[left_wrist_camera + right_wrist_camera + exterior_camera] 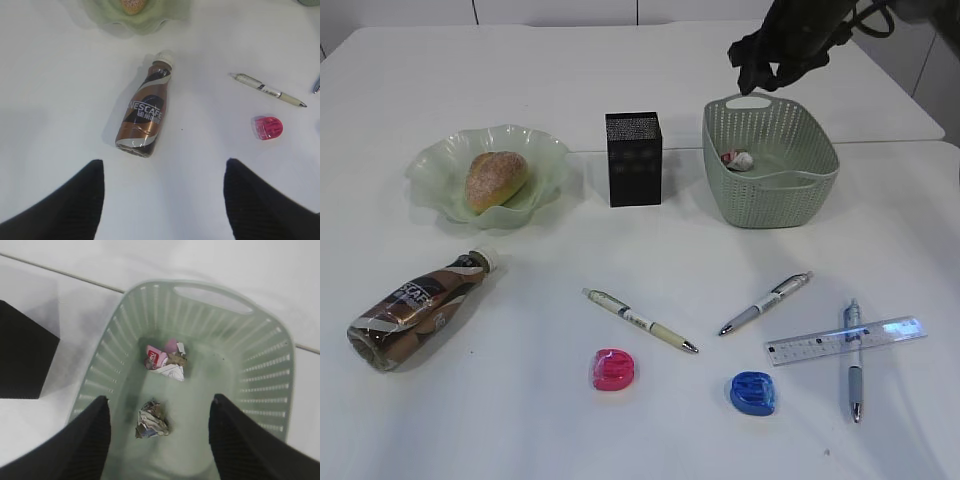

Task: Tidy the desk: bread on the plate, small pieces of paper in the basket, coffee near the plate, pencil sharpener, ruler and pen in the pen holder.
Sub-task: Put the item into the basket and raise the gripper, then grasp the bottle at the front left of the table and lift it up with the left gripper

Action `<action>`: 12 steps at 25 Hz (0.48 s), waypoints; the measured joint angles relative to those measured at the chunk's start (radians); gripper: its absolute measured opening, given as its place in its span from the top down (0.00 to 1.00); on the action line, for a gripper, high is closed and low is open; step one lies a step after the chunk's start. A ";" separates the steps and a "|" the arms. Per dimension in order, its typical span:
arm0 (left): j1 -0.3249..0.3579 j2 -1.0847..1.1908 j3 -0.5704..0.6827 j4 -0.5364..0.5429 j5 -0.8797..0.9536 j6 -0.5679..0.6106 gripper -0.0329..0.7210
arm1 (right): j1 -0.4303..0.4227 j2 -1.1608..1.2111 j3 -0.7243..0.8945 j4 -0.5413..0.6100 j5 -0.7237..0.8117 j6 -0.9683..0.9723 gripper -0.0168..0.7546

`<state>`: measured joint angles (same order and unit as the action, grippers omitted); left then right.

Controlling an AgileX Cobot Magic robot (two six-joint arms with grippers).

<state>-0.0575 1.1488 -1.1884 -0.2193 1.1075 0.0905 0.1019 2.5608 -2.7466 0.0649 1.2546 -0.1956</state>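
Note:
The bread (pixel 496 180) lies on the green plate (pixel 435 172). The coffee bottle (pixel 418 306) lies on its side at the front left; it also shows in the left wrist view (pixel 145 115). Two paper balls (pixel 153 418) (pixel 166 360) lie in the green basket (pixel 810 190). My right gripper (pixel 760 72) hovers open above the basket's far rim, empty. My left gripper (pixel 162 195) is open and empty, high above the table. Three pens (pixel 640 320) (pixel 766 302) (pixel 853 360), a clear ruler (pixel 820 345), a pink sharpener (pixel 613 369) and a blue sharpener (pixel 753 392) lie at the front.
The black pen holder (pixel 634 158) stands between plate and basket; it also shows at the left edge of the right wrist view (pixel 22 360). The ruler lies across one pen at the front right. A table seam runs behind the basket.

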 joint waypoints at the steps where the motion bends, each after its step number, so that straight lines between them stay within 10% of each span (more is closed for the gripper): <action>1: 0.000 0.000 0.000 0.000 0.000 0.000 0.26 | 0.000 -0.010 0.000 0.000 0.002 0.002 0.34; 12: 0.000 0.000 0.000 0.000 0.000 0.000 0.26 | 0.000 -0.204 0.076 0.000 0.004 0.029 0.34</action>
<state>-0.0575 1.1488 -1.1884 -0.2193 1.1075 0.0905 0.1019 2.3571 -2.6702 0.0649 1.2585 -0.1670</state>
